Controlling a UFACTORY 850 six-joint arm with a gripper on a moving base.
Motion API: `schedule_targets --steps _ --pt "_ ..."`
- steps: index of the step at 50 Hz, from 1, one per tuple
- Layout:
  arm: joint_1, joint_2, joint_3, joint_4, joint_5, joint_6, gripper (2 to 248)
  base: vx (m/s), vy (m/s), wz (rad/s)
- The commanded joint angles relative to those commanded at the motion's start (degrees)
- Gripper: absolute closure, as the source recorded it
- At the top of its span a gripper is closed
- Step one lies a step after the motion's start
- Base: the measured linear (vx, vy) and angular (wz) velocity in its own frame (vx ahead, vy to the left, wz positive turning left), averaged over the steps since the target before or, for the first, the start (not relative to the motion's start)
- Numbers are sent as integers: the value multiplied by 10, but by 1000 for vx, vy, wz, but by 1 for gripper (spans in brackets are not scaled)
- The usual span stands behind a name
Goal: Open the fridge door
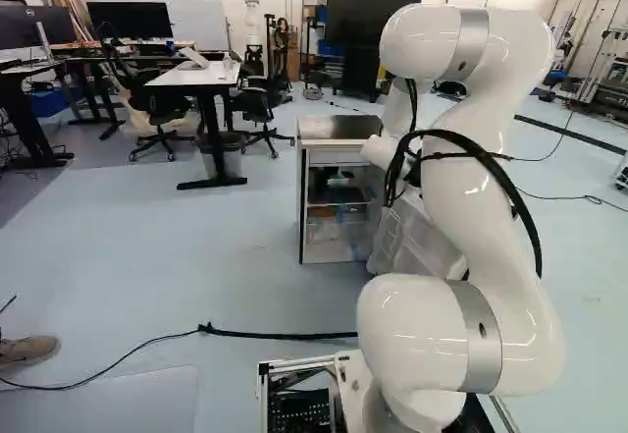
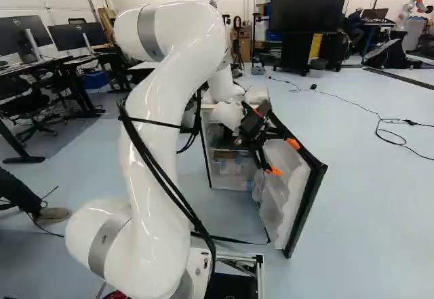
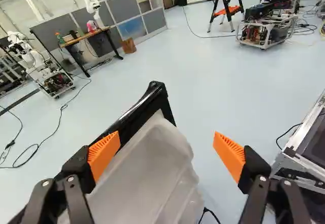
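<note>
The fridge [image 1: 334, 131] stands on the floor ahead of the arm [image 1: 473, 202], its shelves in plain view, and its door [image 2: 307, 207] is swung well out towards the arm's right. Most of the opening looks done; what seems left is a little more swing, or a clean departure.

To widen it well, I'd press from the inner side, near the free edge and far from the hinge, where a light push goes furthest. Follow the curve the door makes—a straight shove may slide the finger off the black rim [image 3: 138, 116] or drag at the soft-looking white lining [image 3: 152, 170]. Go slowly, so the fridge itself doesn't shift. Mind the black cable [image 2: 234, 240] too; it runs along the floor to near the door's foot and could snag. When the door is wide enough, back the hand off clear of the rim before turning the wrist, lest it pull the door back.

The hand [image 3: 166, 139] is wide apart, with nothing clamped. One orange pad [image 3: 103, 154] is right at the rim, perhaps resting on it—I can't tell for certain. The other pad [image 3: 229, 155] stands off past the lining, apart from it.
</note>
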Motion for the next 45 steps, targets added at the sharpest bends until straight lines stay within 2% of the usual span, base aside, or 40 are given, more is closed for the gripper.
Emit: schedule_targets --steps 13,20,36,45 --pt "-28 -22 -46 0 0 0 3 0 0 0" --pt "-32 -25 -53 0 0 0 3 0 0 0" --pt "-12 -1 -1 -2 -1 0 3 0 0 0" --pt "6 16 35 -22 -7 0 3 0 0 0"
